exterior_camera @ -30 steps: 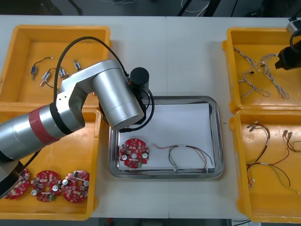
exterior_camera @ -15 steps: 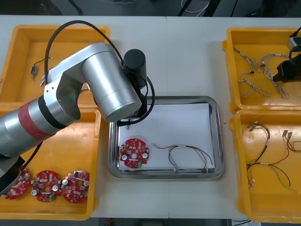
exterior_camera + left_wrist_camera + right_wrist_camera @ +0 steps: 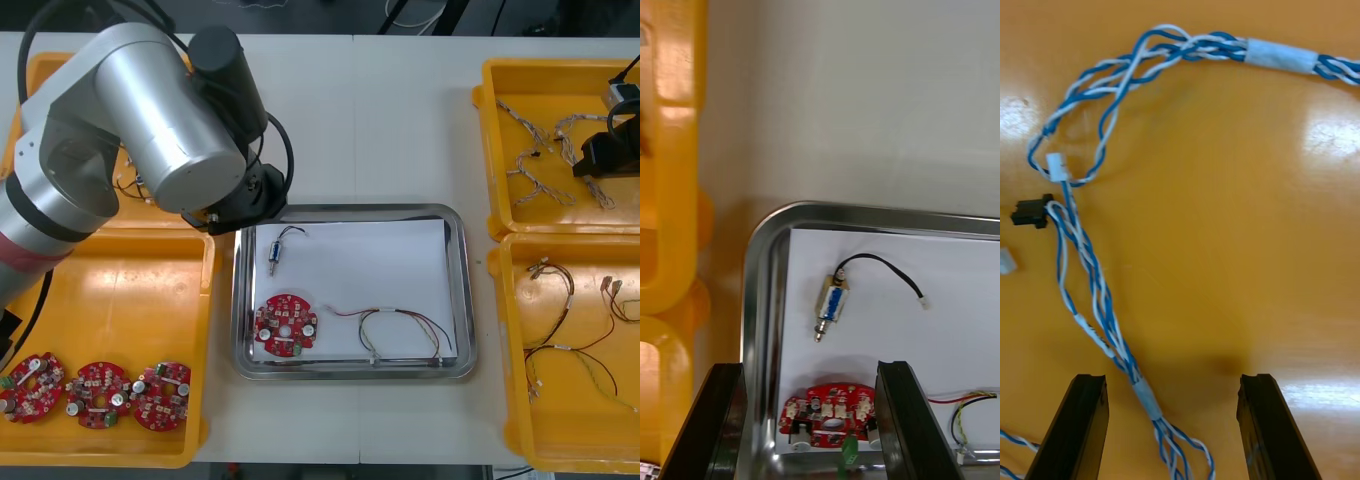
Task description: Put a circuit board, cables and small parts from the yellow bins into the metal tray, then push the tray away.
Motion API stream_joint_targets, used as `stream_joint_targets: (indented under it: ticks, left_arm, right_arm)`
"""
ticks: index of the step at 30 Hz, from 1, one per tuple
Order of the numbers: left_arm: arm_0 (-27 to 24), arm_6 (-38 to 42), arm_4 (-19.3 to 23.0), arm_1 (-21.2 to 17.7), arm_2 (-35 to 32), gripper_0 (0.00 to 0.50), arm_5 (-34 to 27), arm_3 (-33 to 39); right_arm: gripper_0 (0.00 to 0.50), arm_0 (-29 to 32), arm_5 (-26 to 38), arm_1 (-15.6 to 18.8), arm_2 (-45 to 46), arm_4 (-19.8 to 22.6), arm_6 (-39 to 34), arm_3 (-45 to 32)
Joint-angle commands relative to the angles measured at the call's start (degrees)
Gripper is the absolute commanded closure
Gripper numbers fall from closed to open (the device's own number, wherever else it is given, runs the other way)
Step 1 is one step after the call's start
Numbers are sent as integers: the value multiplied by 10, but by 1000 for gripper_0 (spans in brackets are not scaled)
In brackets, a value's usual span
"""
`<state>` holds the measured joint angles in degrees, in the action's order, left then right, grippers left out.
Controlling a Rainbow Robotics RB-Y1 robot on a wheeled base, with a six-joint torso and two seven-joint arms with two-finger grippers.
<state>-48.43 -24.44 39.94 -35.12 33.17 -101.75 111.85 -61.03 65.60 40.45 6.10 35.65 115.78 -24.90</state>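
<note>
The metal tray (image 3: 458, 300), white inside, holds a red circuit board (image 3: 285, 326), a red and yellow cable (image 3: 400, 328) and a small metal part (image 3: 275, 250) with a black lead. My left gripper (image 3: 812, 420) is open above the tray's corner nearest the left bins, and the small metal part (image 3: 831, 302) lies free beyond its fingertips. My right gripper (image 3: 1176, 427) is open low over the far right bin (image 3: 490, 150). A twisted blue and white cable (image 3: 1142, 390) runs between its fingers, untouched.
The far left bin (image 3: 40, 90) holds small metal parts, mostly hidden by my left arm (image 3: 150, 110). Several circuit boards (image 3: 100, 382) lie in the near left bin. Red and yellow and black cables (image 3: 570, 345) lie in the near right bin.
My left arm has pulled back from the tray toward the far left bin, leaving the small metal part lying in the tray. My right gripper has drifted slightly over the blue and white cables.
</note>
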Motion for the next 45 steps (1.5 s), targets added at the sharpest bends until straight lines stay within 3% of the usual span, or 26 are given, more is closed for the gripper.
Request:
stream_joint_targets:
  ticks: [1,8,20,25,29,30,31,32,33,35,41,45]
  left_arm:
    - [3,-104,37,-41,-59,0,-14,14]
    - [2,-165,75,-57,-116,0,-29,-1]
    - [2,-293,81,-79,-159,0,-36,-45]
    - [2,-292,73,-80,-163,0,-31,-54]
    - [-1,-283,68,-80,-166,0,-30,-67]
    - [-7,-277,68,-80,-167,0,-31,-78]
    - [-10,-275,68,-80,-167,0,-31,-82]
    - [-13,-265,67,-80,-167,0,-31,-90]
    - [-16,-250,66,-80,-167,0,-30,-95]
    - [-18,-235,60,-80,-167,0,-29,-99]
    - [-18,-189,51,-80,-171,0,-29,-105]
    - [-18,-153,51,-79,-181,0,-29,-105]
  right_arm:
    - [0,-17,-13,-7,14,16,4,-2]
    - [0,4,-29,-7,11,20,16,-2]
    - [0,27,-29,-9,2,30,21,-2]
    - [11,34,-31,-12,1,36,27,-3]
    - [70,37,-34,-13,0,37,31,-2]
    - [160,39,-33,-14,0,37,34,-2]
    - [218,41,-33,-14,-1,37,34,-2]
    - [391,41,-34,-15,-2,37,35,-2]
    - [473,43,-35,-15,-4,37,37,-3]
    - [500,43,-35,-15,-8,37,38,-2]
    - [500,42,-32,-11,-18,37,43,-13]
    - [500,42,9,4,-17,27,39,-66]
